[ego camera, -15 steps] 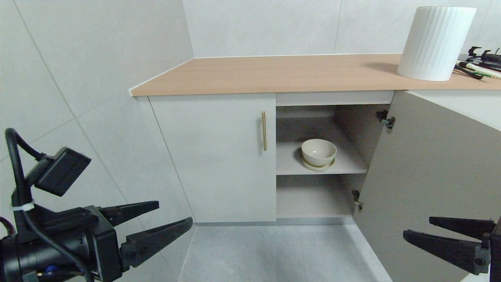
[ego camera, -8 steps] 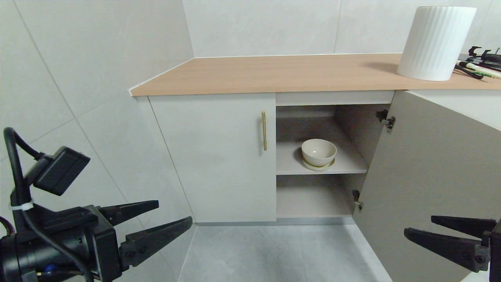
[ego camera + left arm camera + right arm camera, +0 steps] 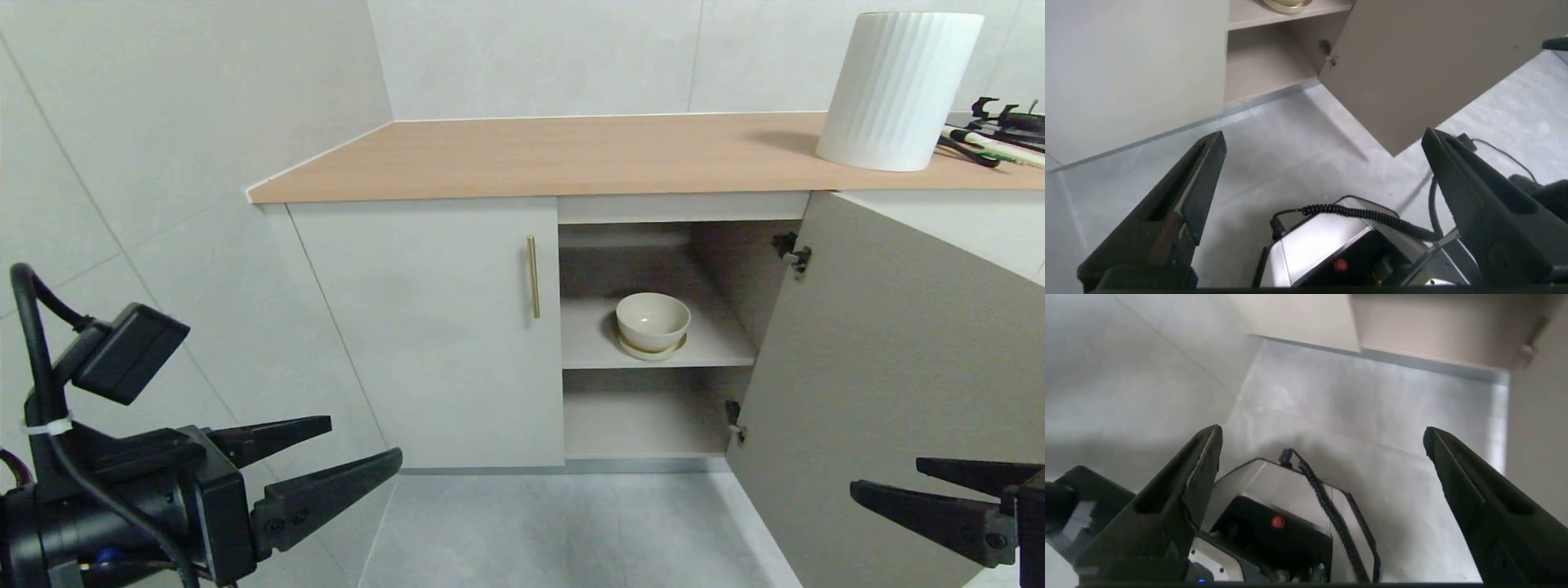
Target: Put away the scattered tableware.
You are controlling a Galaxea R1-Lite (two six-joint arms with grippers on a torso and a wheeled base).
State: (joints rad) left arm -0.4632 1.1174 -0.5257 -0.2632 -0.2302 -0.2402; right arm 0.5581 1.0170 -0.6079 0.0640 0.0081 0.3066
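A cream bowl (image 3: 652,320) rests on a small plate (image 3: 651,351) on the middle shelf (image 3: 588,339) of the cabinet, whose right door (image 3: 882,376) hangs wide open. The plate's edge (image 3: 1287,6) peeks in at the border of the left wrist view. My left gripper (image 3: 359,445) is open and empty, low at the left, well short of the cabinet. My right gripper (image 3: 886,480) is open and empty too, low at the right in front of the open door.
The cabinet's left door (image 3: 433,327) is closed, with a brass handle (image 3: 532,276). On the wooden counter (image 3: 555,155) stand a white ribbed cylinder (image 3: 894,90) and some pens and tools (image 3: 992,135) at the far right. Grey tiled floor (image 3: 563,531) lies before the cabinet.
The whole head picture has shifted a little left and down, so the camera moved. Both grippers stay open; the right one sits slightly lower in the picture.
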